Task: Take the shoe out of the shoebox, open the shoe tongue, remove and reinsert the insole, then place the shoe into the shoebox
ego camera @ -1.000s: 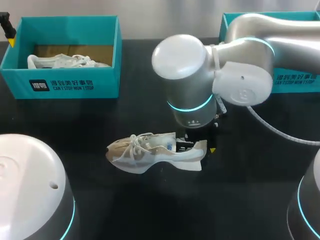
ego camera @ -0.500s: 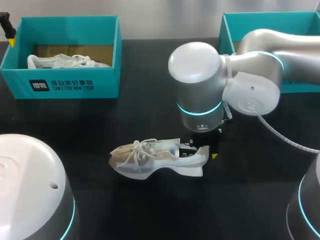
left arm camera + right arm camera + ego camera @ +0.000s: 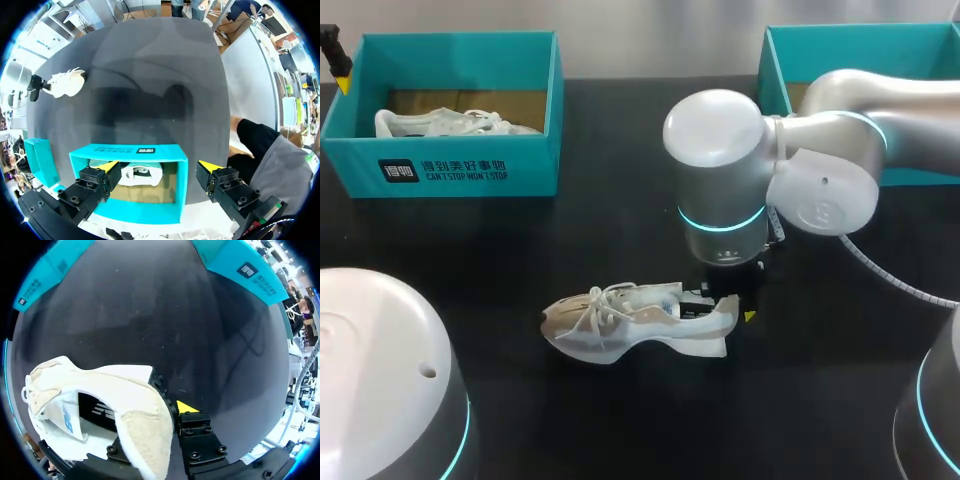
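Observation:
A white and beige shoe [image 3: 615, 322] is at the middle of the black table, toe toward the left. My right gripper [image 3: 722, 304] comes down at its heel and is shut on the heel wall. In the right wrist view the heel [image 3: 142, 427] sits between the fingers, with one yellow fingertip [image 3: 187, 406] showing outside it and the other hidden by the shoe [image 3: 75, 390]. My left gripper [image 3: 159, 168] hangs open and holds nothing, above the left teal shoebox [image 3: 150, 149], [image 3: 440, 165]. The right shoebox [image 3: 790, 45] is partly hidden behind my right arm.
A second white shoe [image 3: 455, 122], [image 3: 142, 175] lies inside the left shoebox. Bare black table [image 3: 620, 420] surrounds the held shoe. The rounded bases of my arms [image 3: 380, 380] stand at the near corners.
My right arm has lowered the shoe a little toward the table. The left arm has kept still.

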Tool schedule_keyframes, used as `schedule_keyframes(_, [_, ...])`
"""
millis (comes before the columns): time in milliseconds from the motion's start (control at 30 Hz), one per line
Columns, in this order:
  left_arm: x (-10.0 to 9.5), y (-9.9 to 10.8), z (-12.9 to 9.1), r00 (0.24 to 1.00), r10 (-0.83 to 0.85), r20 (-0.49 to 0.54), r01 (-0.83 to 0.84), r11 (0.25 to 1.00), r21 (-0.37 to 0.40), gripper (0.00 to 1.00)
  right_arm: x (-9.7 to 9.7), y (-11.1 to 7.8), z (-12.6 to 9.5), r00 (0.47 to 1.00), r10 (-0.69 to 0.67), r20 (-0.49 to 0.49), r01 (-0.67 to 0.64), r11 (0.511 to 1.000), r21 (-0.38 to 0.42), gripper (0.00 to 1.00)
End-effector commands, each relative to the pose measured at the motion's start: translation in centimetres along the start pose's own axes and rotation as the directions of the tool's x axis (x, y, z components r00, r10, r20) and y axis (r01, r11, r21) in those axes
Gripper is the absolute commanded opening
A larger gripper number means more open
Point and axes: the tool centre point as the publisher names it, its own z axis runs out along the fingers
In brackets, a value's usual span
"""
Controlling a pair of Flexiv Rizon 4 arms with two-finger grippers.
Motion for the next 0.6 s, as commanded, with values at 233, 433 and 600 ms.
schedule_keyframes(233, [0.0, -0.1, -0.1, 1.000, 0.000, -0.002, 0.000, 1.000, -0.002, 1.00, 0.2, 0.1, 0.2, 1.000, 0.012, -0.010, -0.011, 1.000, 0.012, 0.71])
schedule_keyframes(433, [0.0, -0.1, -0.1, 1.000, 0.000, -0.002, 0.000, 1.000, -0.002, 1.00, -0.1, -0.1, -1.5, 0.999, 0.020, -0.043, -0.020, 1.000, -0.006, 1.00])
schedule_keyframes(600, [0.0, -0.1, -0.1, 1.000, 0.000, -0.002, 0.000, 1.000, -0.002, 1.00, -0.2, -0.3, -4.9, 0.998, -0.004, -0.064, 0.001, 0.999, -0.048, 1.00])
